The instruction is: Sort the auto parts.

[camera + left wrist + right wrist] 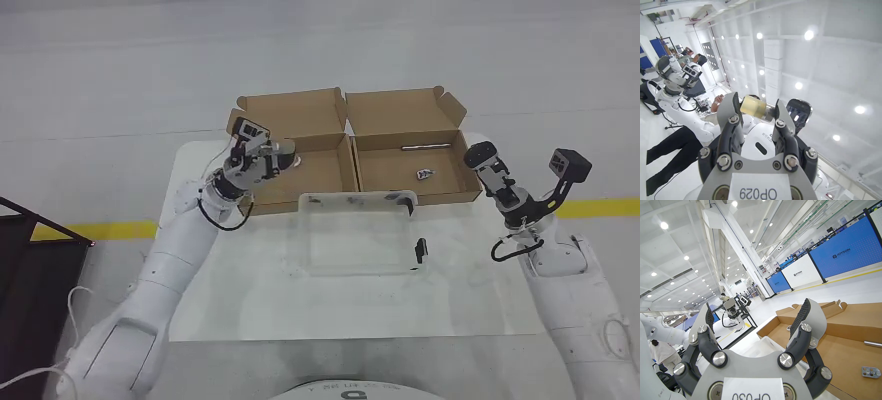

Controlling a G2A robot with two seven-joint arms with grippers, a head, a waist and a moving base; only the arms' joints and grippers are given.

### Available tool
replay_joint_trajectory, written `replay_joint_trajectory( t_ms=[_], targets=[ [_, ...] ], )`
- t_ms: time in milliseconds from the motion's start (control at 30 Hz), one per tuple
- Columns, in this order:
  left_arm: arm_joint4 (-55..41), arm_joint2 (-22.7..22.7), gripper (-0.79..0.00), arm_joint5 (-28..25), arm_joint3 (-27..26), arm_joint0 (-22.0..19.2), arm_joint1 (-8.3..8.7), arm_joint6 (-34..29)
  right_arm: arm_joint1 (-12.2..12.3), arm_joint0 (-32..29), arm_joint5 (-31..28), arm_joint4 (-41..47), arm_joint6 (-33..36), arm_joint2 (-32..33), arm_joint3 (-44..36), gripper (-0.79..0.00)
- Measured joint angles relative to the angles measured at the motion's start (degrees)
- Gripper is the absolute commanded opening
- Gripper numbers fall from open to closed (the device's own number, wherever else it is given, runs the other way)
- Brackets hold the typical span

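Grips a yellow-capped cylinder [751,107] in the left claw [757,108] above the left box [320,170], seemingly for dropping in; holds the right claw [757,309] open beside the right box [400,165]

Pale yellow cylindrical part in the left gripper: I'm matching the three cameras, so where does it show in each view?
Top view: the pale yellow cylindrical part sits at the fingertips of the left gripper, over the left cardboard box.
Left wrist view: the part is close up, clamped between the two fingers.
Right wrist view: the part is small and far off, in the left gripper.
Shared landmark: the left gripper holding it.
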Motion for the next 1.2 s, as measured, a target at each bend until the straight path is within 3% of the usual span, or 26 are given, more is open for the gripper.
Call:
replay_joint_trajectory(
  t_ms=[300, 533, 633, 733, 1067, 1200],
  targets=[
    [10.31, -6.99, -0.785, -0.40, 0.57, 0.92, -3.20, 0.38, 0.00, 0.00, 0.00, 0.00, 0.00, 0.00, 0.00, 0.000],
    [40.92, -6.50, -0.785, -19.92, -0.49, 0.84, -1.29, 19.83, 0.00, 0.00, 0.00, 0.00, 0.00, 0.00, 0.00, 0.000],
    [50.72, -6.20, -0.785, -26.19, 0.20, 0.61, -0.14, 26.14, 0.00, 0.00, 0.00, 0.00, 0.00, 0.00, 0.00, 0.000],
    [53.87, -5.49, -0.785, -30.08, 0.49, 0.71, 0.47, 30.09, 0.00, 0.00, 0.00, 0.00, 0.00, 0.00, 0.00, 0.000],
    [58.17, -4.72, -0.785, -33.74, 1.61, -0.47, 1.74, 34.31, 0.00, 0.00, 0.00, 0.00, 0.00, 0.00, 0.00, 0.000],
    [71.44, -6.84, -0.785, -31.15, -0.02, -1.48, 2.35, 41.96, 0.00, 0.00, 0.00, 0.00, 0.00, 0.00, 0.00, 0.000]
  ],
)
